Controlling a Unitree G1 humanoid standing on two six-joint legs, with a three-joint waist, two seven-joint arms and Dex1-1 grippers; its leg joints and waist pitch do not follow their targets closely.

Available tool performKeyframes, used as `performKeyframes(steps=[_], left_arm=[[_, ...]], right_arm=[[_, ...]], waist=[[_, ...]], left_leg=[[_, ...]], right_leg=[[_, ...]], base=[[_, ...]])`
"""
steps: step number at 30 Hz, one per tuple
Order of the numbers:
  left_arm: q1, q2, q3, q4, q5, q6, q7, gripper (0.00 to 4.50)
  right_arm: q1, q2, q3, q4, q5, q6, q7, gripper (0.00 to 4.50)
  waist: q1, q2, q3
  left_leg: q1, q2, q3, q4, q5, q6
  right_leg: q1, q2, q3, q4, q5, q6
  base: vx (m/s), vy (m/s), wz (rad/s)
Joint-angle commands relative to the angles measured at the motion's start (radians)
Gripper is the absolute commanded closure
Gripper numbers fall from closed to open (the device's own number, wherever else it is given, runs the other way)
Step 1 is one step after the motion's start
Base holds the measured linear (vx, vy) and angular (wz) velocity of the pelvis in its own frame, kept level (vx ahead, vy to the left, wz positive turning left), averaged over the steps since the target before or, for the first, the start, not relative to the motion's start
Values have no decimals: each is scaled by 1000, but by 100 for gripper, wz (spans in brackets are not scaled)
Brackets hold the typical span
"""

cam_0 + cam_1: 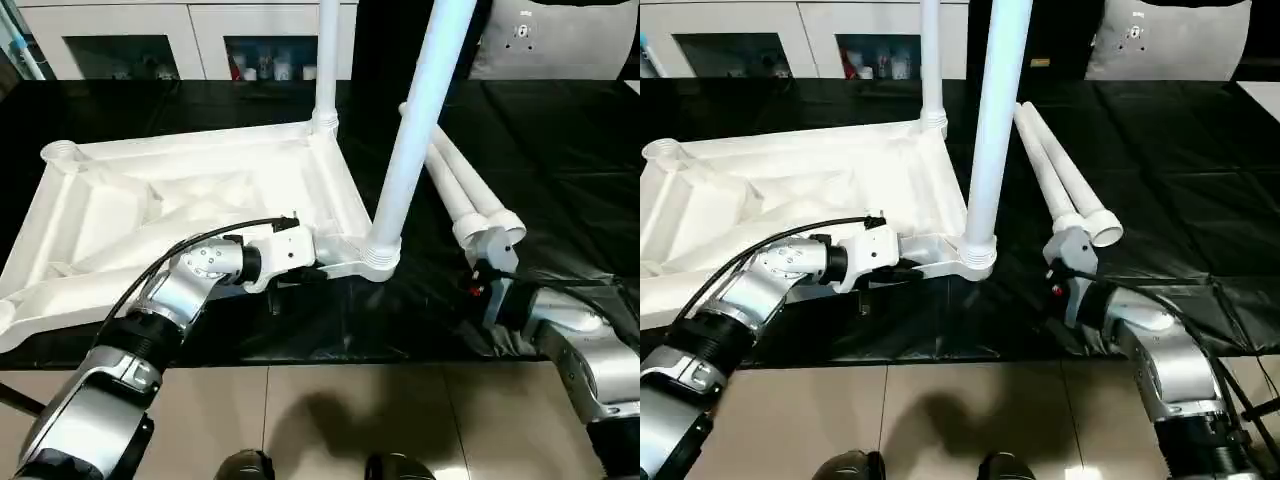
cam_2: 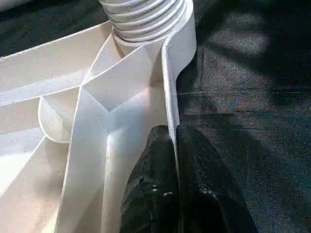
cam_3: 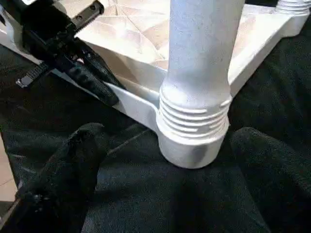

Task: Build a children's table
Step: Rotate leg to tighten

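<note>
**Two legs in, two to go**

The table top (image 1: 190, 190) lies upside down on the black bench (image 1: 560, 150), with one leg (image 1: 415, 130) standing in the near corner socket and another (image 1: 327, 60) in the far one. Two spare legs (image 1: 465, 190) lie on the bench beside it. Likely next: fetch a spare leg and seat it in an empty socket. The left tool (image 2: 172, 145) is clenched on the top's rim near the fitted leg. The right tool (image 3: 165, 160) is spread wide, empty, straddling that socket.

Lab/demo room: white glass-door cabinets (image 1: 190, 45) (bottles inside), black-covered bench (image 1: 560, 150).
</note>
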Motion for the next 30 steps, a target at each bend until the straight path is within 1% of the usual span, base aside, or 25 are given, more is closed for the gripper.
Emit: performKeyframes(steps=[1, 3, 4, 5, 9, 12, 14, 15, 17, 24, 26, 30], left_arm=[[-16, 7, 10, 27, 25, -3, 17, 450], [-18, 8, 10, 29, 24, -3, 17, 450], [-17, 9, 10, 26, 20, -2, 12, 450], [-17, 10, 10, 25, 18, -2, 8, 450], [-14, 14, 8, 18, 24, -12, 19, 450], [-14, 15, 7, 19, 26, -13, 15, 450], [-10, 17, 5, 16, 23, -2, 5, 450], [-7, 18, 5, 13, 23, 0, 2, 450], [-4, 19, 5, 11, 23, 0, -1, 450], [12, 30, 2, -10, 9, 7, -44, 450], [14, 33, 2, -12, 5, 10, -56, 450], [17, 35, 3, -19, 0, 8, -68, 450]], right_arm=[[10, -7, -16, -35, 8, 12, -9, 4], [14, -7, -16, -42, 10, 16, -12, 4], [17, -7, -16, -48, 11, 20, -14, 4], [20, -7, -17, -53, 12, 24, -16, 4], [28, -4, -16, -66, 13, 31, -21, 4], [31, -2, -15, -73, 13, 35, -25, 4], [37, -1, -13, -83, 13, 41, -28, 4], [38, -1, -13, -85, 13, 42, -29, 4], [38, -2, -12, -88, 14, 45, -30, 4], [40, -2, -7, -97, 11, 51, -32, 4], [38, -1, -7, -95, 10, 50, -31, 4], [34, -1, -6, -92, 10, 50, -29, 4]], waist=[[-1, -14, -54], [-1, -15, -54], [-1, -14, -49], [-1, -15, -49], [-3, -14, -44], [-1, -14, -43], [-1, -16, -42], [-1, -14, -40], [-2, -13, -40], [-3, -12, -39], [-2, -12, -38], [-3, -13, -35]], left_leg=[[14, 22, -5, -79, -290, 42], [15, 23, -6, -79, -288, 41], [14, 23, -6, -81, -295, 41], [13, 24, -7, -82, -292, 40], [13, 25, -6, -85, -296, 40], [15, 27, -5, -86, -279, 43], [12, 26, -5, -87, -269, 46], [12, 27, -5, -88, -270, 45], [13, 28, -5, -89, -264, 45], [14, 31, -3, -92, -232, 51], [14, 30, -2, -92, -231, 51], [15, 31, -1, -95, -250, 46]], right_leg=[[36, -54, 28, -97, -385, -163], [36, -55, 29, -97, -385, -159], [33, -55, 29, -98, -387, -158], [35, -55, 29, -98, -383, -159], [33, -55, 29, -97, -360, -169], [34, -54, 31, -95, -310, -182], [37, -55, 30, -93, -296, -185], [36, -56, 30, -94, -300, -186], [37, -56, 30, -94, -289, -190], [40, -55, 29, -91, -203, -217], [41, -56, 29, -91, -198, -220], [40, -57, 30, -95, -228, -215]], base=[[0, 0, 0], [0, 0, 0], [0, 0, 0], [0, 0, 0], [0, 0, 0], [0, 0, 0], [0, 0, 0], [0, 0, 0], [0, 0, 0], [0, 0, 0], [0, 0, 0], [0, 0, 0]])
